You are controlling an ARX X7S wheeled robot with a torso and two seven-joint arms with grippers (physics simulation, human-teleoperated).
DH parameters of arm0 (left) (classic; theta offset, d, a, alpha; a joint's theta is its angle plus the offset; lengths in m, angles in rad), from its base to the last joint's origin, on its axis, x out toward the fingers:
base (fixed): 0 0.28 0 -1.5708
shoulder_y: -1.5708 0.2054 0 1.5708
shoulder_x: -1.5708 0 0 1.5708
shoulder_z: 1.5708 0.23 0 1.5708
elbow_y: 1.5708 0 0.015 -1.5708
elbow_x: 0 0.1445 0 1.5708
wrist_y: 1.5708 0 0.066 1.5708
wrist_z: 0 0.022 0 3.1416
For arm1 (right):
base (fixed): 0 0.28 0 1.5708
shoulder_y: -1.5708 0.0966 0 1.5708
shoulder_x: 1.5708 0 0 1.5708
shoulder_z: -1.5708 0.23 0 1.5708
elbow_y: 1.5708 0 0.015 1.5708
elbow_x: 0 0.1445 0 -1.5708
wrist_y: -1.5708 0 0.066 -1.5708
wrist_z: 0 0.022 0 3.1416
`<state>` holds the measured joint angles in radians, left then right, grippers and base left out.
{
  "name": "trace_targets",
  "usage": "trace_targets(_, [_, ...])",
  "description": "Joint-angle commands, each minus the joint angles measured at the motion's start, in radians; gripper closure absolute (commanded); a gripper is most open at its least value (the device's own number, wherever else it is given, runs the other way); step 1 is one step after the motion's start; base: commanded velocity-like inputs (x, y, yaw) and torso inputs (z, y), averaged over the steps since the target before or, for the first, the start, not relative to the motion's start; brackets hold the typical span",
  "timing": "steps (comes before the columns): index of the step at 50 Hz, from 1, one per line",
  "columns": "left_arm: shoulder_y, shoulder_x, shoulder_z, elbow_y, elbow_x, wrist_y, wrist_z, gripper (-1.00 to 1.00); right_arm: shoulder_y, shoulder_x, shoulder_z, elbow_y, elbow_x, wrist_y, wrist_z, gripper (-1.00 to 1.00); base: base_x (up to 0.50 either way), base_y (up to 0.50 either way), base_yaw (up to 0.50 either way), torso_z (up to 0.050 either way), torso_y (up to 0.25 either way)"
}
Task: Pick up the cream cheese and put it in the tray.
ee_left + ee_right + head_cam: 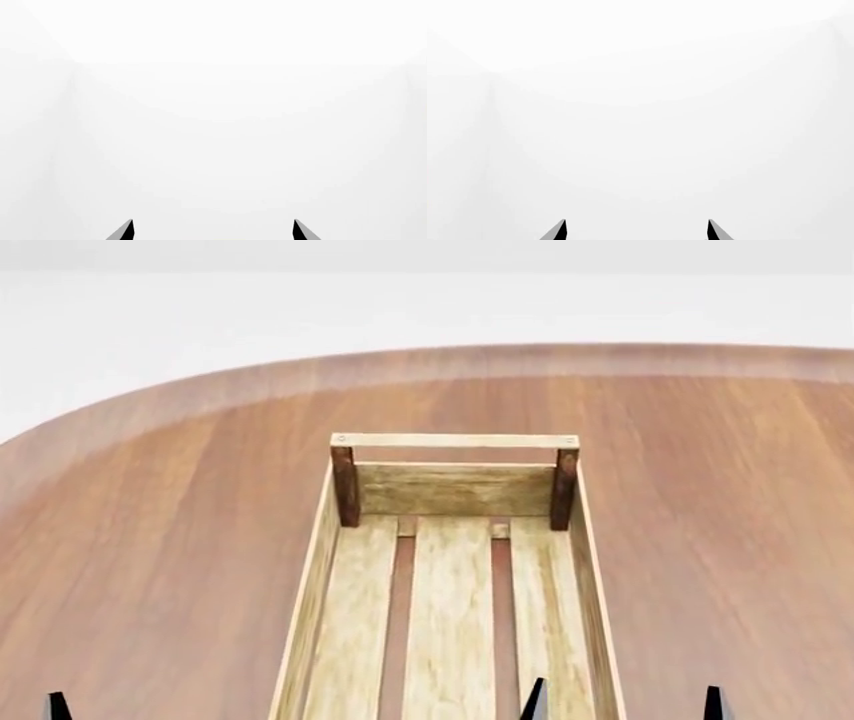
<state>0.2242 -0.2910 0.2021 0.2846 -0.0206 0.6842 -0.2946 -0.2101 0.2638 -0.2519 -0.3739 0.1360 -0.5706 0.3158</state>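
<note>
While the tray (454,570) sits on the counter (160,540), both end effectors (left (213,231), right (636,230)) are spread wide, gripping nothing.

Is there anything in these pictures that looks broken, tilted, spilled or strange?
Nothing looks damaged or spilled. The tray stands flat and straight on the wooden table, and its slats are bare. One thing stands out: the cream cheese is not visible in any view. Both wrist views show only white background beyond open fingers.
</note>
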Motion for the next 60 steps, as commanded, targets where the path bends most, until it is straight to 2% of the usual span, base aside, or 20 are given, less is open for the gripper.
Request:
trace_targets(1, [0.000, -0.004, 0.003, -0.001, 0.000, 0.003, -0.005, -1.00, -0.001, 0.003, -0.002, 0.001, -0.002, -0.005, 0.006, -1.00, 0.21, 0.00, 0.00, 0.000, 0.000])
trace_targets(32, [-0.005, -0.015, 0.006, 0.001, -0.001, -0.006, -0.018, -1.00, -0.007, -0.005, 0.057, -0.022, -0.070, -0.012, 0.076, -1.00, 0.01, 0.00, 0.00, 0.000, 0.000])
trace_targets(37, [0.003, -0.022, -0.002, 0.012, -0.006, -0.003, -0.024, -1.00, -0.010, -0.042, 0.130, -0.040, -0.160, 0.043, 0.154, -1.00, 0.00, 0.00, 0.00, 0.000, 0.000])
trace_targets(46, [0.009, -0.030, -0.008, -0.003, -0.022, 0.019, -0.030, -1.00, -0.023, -0.057, 0.190, -0.072, -0.192, 0.092, 0.213, -1.00, 0.00, 0.00, 0.00, 0.000, 0.000])
trace_targets(60, [0.011, -0.035, -0.008, -0.024, -0.034, 0.041, -0.034, -1.00, -0.002, -0.114, 0.295, -0.090, -0.148, 0.244, 0.339, -1.00, 0.00, 0.00, 0.00, 0.000, 0.000])
